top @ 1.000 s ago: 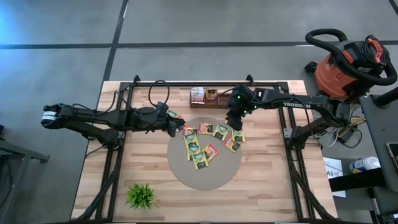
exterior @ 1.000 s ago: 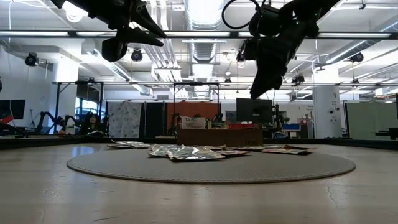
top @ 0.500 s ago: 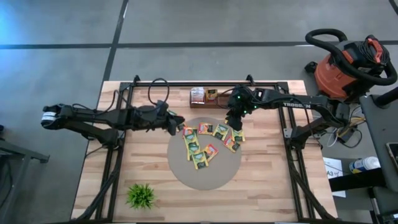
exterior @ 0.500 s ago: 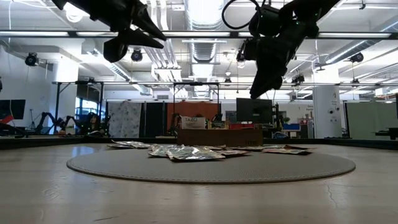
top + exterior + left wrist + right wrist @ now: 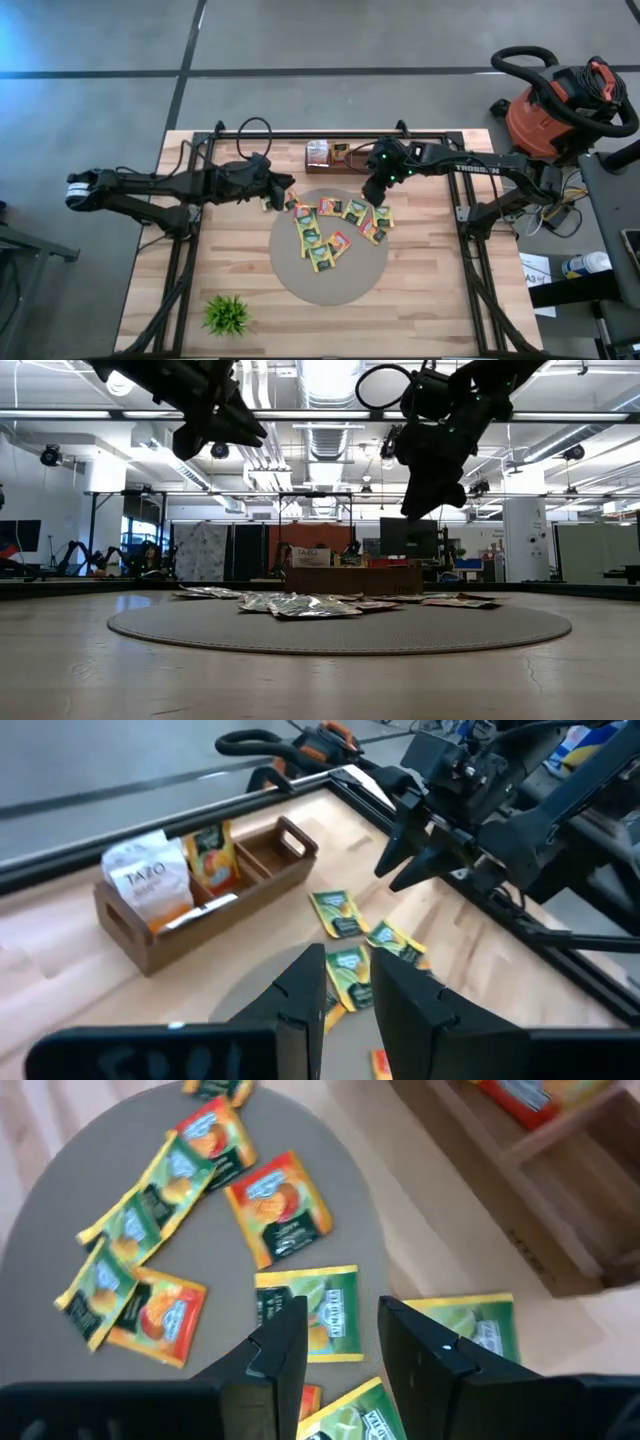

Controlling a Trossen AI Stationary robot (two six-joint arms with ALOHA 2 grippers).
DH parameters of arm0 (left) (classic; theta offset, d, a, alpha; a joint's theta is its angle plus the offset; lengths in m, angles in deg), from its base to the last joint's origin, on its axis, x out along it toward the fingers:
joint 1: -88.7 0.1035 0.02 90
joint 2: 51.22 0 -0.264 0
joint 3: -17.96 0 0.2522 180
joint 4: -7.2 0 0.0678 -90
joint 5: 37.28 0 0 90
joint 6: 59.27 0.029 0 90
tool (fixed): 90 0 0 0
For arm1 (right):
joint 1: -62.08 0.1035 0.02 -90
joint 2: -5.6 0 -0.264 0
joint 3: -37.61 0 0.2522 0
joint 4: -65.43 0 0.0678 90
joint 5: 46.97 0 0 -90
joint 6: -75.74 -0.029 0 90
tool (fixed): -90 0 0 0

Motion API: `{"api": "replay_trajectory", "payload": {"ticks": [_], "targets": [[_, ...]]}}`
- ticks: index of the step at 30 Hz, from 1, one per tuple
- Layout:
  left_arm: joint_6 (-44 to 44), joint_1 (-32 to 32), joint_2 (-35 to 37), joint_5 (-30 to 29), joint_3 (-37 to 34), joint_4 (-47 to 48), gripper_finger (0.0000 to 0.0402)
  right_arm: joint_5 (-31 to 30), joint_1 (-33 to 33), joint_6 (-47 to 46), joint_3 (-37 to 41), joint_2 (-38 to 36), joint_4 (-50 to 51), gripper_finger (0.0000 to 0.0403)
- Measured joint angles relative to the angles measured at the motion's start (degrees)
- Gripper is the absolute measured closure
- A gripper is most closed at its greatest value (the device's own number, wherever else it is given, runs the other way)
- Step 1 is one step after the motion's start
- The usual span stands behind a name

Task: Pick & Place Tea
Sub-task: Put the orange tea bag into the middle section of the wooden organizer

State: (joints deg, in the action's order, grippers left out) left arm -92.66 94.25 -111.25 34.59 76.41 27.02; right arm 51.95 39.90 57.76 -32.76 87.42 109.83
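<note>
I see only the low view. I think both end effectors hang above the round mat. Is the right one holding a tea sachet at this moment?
Observer: No. In the right wrist view the right end effector is open and empty. A green-yellow sachet lies on the mat below it.
Operator: And the left one, is it over the mat also?
Observer: Only just. From above, the left end effector is at the far-left edge of the mat, beside the sachets.
Operator: What is the brown thing behind the sachets?
Observer: A wooden box with compartments. A white TAZO packet stands in one, and the end compartment is empty.
</note>
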Motion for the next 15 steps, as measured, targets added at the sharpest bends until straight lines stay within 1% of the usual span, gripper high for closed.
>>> {"api": "replay_trajectory", "payload": {"ticks": [8,15], "targets": [[4.74,0.76,0.00,0.01,0.00,0.00,0.0324,-1.48,0.04,-6.08,0.89,0.00,0.18,0.0282],[5.38,0.76,0.00,0.02,0.00,0.00,0.0324,-1.11,0.04,-11.48,2.90,0.02,0.49,0.0282]]}}
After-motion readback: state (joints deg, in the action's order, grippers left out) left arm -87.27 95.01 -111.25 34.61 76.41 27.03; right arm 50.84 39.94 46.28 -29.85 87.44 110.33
